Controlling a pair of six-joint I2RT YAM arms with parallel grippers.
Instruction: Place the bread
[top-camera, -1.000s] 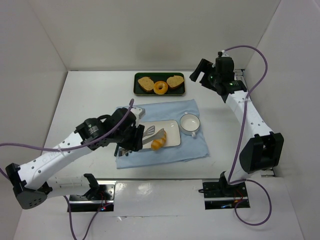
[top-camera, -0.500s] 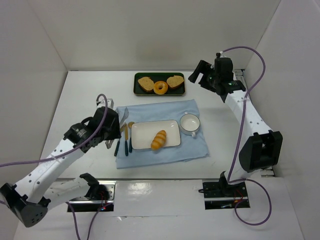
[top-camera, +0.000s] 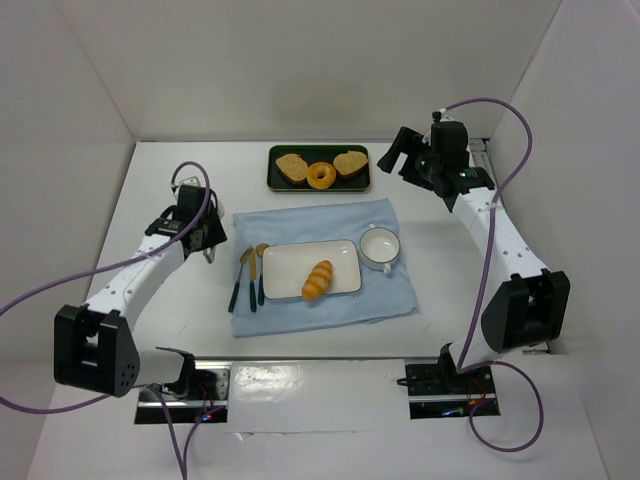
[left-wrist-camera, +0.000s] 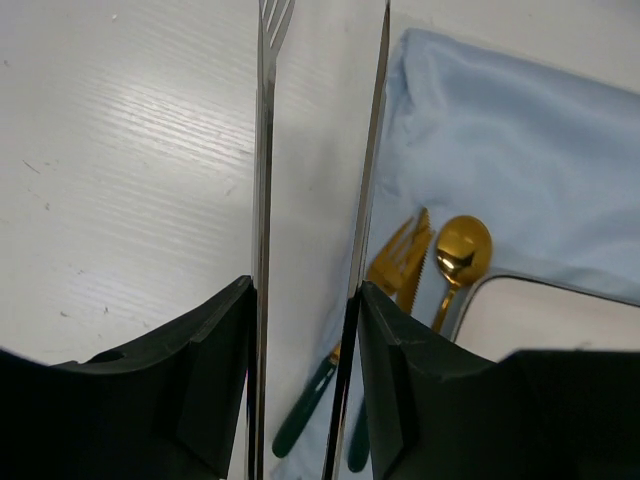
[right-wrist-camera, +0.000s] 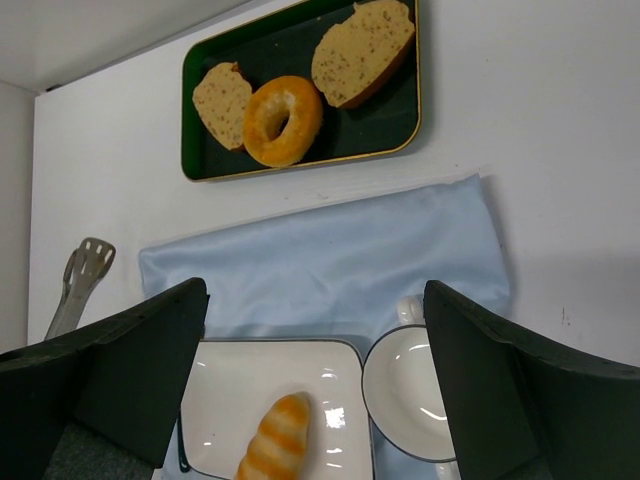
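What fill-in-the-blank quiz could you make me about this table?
The bread lies on the white ____.
The doughnut sits in the green ____.
The left pincer is closed on a pair of metal ____.
Missing words: plate; tray; tongs.

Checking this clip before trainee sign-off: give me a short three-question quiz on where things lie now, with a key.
1. True or false: the bread lies on the white plate.
2. What is clamped in the left jaws? A) a fork B) metal tongs C) nothing
3. Fill in: in the overhead view, the cup stands to the plate's ____.
Key: 1 true; 2 B; 3 right.
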